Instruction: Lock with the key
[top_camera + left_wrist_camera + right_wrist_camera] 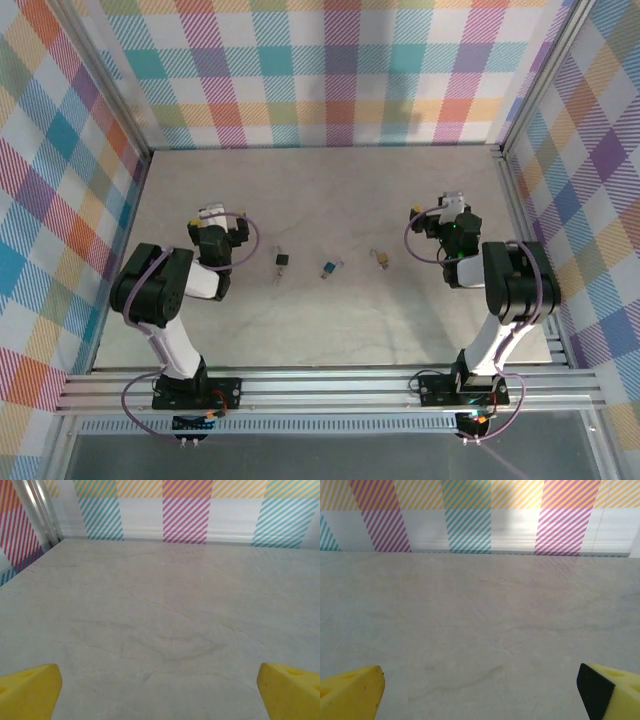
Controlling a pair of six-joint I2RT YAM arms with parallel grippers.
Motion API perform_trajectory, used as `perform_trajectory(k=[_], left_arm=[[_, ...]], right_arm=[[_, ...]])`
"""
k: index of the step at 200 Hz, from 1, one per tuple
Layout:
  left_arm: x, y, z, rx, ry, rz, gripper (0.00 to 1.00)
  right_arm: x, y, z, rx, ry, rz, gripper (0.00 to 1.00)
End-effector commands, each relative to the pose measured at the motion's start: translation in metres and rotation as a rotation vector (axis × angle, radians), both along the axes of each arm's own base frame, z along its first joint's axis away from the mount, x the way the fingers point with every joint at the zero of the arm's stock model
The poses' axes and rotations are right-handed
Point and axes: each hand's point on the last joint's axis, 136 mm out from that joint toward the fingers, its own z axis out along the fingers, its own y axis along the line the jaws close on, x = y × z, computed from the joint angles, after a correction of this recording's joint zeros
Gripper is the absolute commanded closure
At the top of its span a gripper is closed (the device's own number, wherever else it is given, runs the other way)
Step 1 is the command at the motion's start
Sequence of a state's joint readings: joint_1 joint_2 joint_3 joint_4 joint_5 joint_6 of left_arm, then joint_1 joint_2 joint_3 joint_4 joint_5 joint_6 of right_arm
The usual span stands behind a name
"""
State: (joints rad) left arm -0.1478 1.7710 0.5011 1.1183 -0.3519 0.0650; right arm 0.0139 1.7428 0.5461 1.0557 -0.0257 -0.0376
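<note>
The left arm (165, 300) rises from its base at the lower left of the top view, folds at a black elbow and reaches up-frame. This puts the left gripper (213, 213) left of centre over the counter (320, 190). The right arm (510, 290) mirrors this pose from the lower right, with the right gripper (452, 205) right of centre. Both grippers face the far wall.

In the left wrist view the yellow fingers (30, 690) sit in the two bottom corners, spread wide, with only bare counter between them. The right wrist view shows the same: yellow fingers (350, 692) in the bottom corners, wide apart and holding nothing. The finger at lower right shows a black inner face.

Three small padlocks lie in a loose row at the centre of the top view, between the arms and well apart from both grippers. The black padlock (283, 262) is on the left, the blue padlock (328, 268) in the middle and the brass padlock (381, 258) on the right. They are too small to tell whether their shackles are open or closed.

The counter is pale and stone-like, with faint veins. Pastel plaid walls (330, 70) close in the back and both sides, with metal posts at the corners. An aluminium rail (330, 385) across the bottom of the frame carries both arm bases.
</note>
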Motion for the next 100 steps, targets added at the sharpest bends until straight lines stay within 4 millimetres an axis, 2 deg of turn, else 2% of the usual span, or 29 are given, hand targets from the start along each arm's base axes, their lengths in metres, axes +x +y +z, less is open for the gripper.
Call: perform_trajectory(k=[1,100], left_arm=[[-0.0364,-0.0004,-0.0177,-0.079,0.148,-0.104,0.0],[-0.0373,0.0024,-0.0175,-0.08,0.143,-0.087,0.0]], right_arm=[[-0.0504,-0.0059,-0.0207,0.044,0.151,-0.029,0.01],[-0.0502,-0.0058,-0.0204,0.044,0.151,-0.029,0.01]])
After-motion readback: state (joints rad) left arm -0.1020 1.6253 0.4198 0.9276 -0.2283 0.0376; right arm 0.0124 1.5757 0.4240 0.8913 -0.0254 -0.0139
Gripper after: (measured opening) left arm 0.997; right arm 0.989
